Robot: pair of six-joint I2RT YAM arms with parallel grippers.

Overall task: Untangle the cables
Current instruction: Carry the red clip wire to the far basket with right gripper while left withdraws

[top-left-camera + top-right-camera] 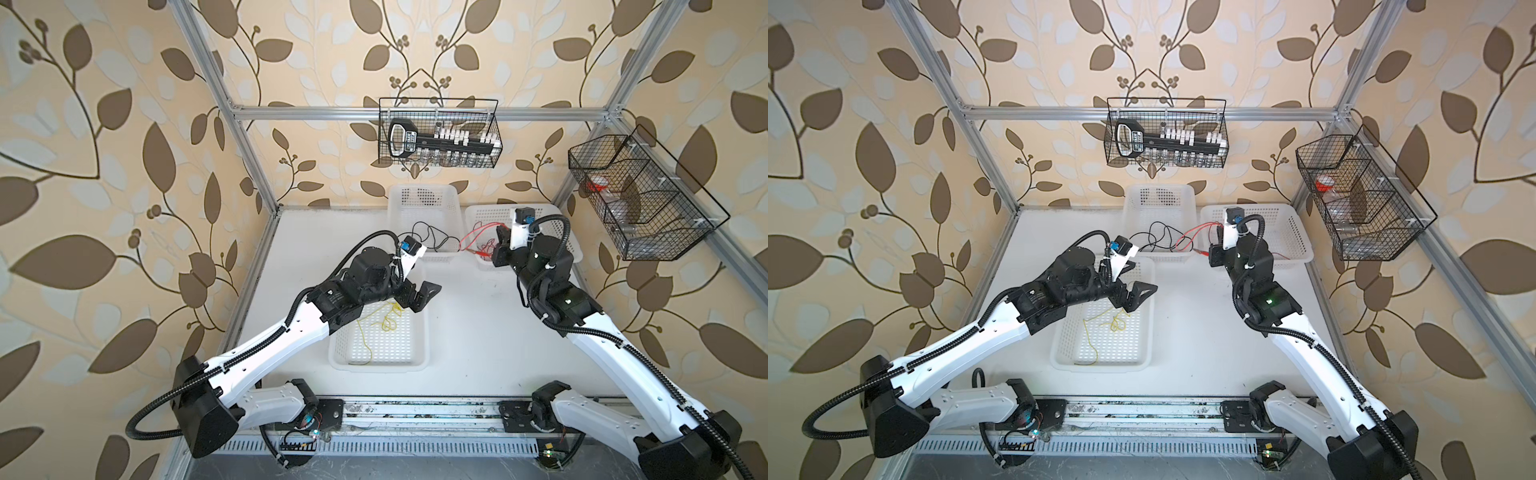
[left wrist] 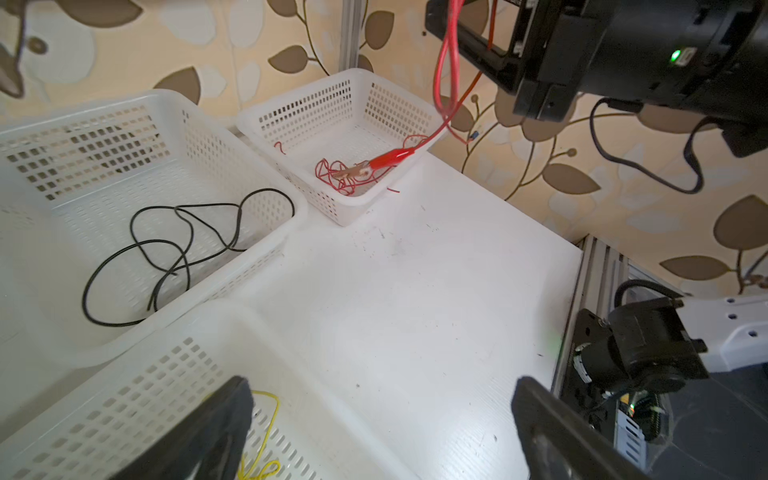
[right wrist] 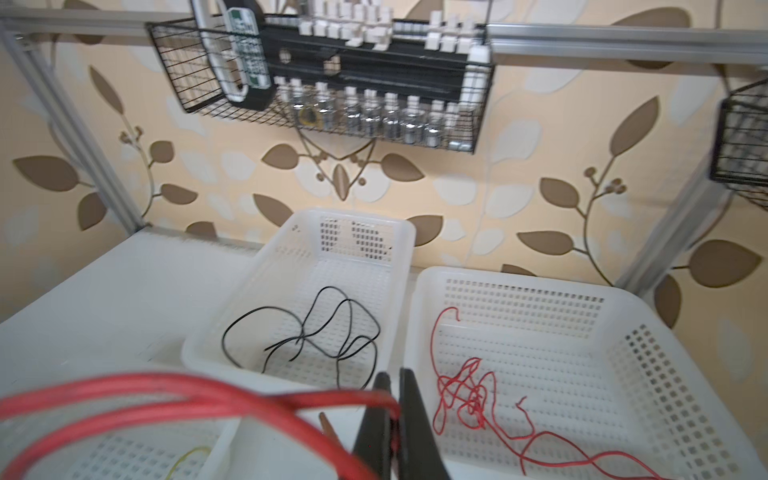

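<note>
Roughly: left claw (image 2: 382, 436) stood spread wide and empty over the far end of the near basket (image 1: 378, 368). Yellow cable (image 1: 388, 320) lay loose on that basket's floor, just below the claw.

Right claw (image 3: 395, 395) was pressed together on the red cable (image 3: 166, 386), above the near rim of the right basket (image 3: 519, 274). That cable looped out across the gap toward the far basket (image 1: 424, 191). Its clip (image 2: 395, 158) hung over the right basket's corner. Thin red wire (image 3: 469, 395) sat bunched on the right basket's floor.

Black cable (image 3: 324, 324) lay in slack loops inside the far basket.

I noted open table (image 1: 478, 332) between the two arms, white and scuffed. Back rack (image 1: 386, 124) and side rack (image 1: 665, 245) hung from the frame rails, well above the baskets. Leaf-print walls closed three sides.
</note>
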